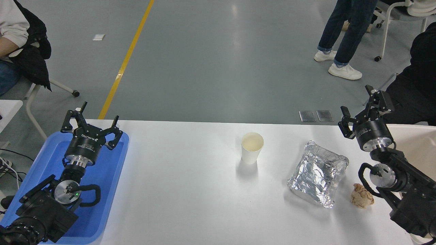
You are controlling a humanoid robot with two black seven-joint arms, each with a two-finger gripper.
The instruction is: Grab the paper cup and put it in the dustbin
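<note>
White paper cup [252,147] stands upright, untouched; right gripper [357,109] hangs spread and empty beside the dustbin [414,136], reach pending.

Both arms are mostly black. The left gripper [90,118] has a black cylindrical body with white lettering on its side, too small to read, and a polished silver ring at the wrist. Below it sits a round silver cap with a small green light, flanked by a looped black cable. The right gripper [361,108] matches: black cylindrical body, silver ring, round silver cap and looped black cable. Fingers are black linkages with angular tips.
</note>
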